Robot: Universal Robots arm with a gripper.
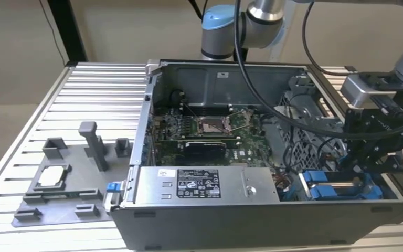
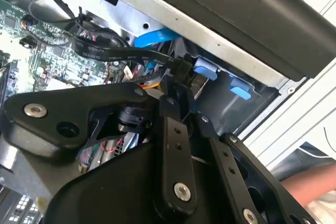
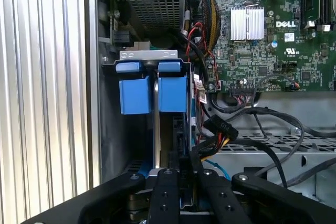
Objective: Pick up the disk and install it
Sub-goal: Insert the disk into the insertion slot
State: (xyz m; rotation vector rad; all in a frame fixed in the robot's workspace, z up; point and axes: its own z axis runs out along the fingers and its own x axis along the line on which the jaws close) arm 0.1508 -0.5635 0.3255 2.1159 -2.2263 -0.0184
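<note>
The disk (image 1: pixel 343 188) is seen low in the drive bay at the near right corner of the computer case (image 1: pixel 257 220). Its long axis is laid left to right along the near wall, blue at either end. The power supply (image 1: pixel 201 185) is set just to its left. The gripper (image 1: pixel 368 169) is held directly over its right end, fingers (image 3: pixel 165 195) drawn close together. Whether the disk is clamped cannot be told.

Lab: open computer case (image 1: pixel 257 223), slotted table (image 1: pixel 96 94)
</note>
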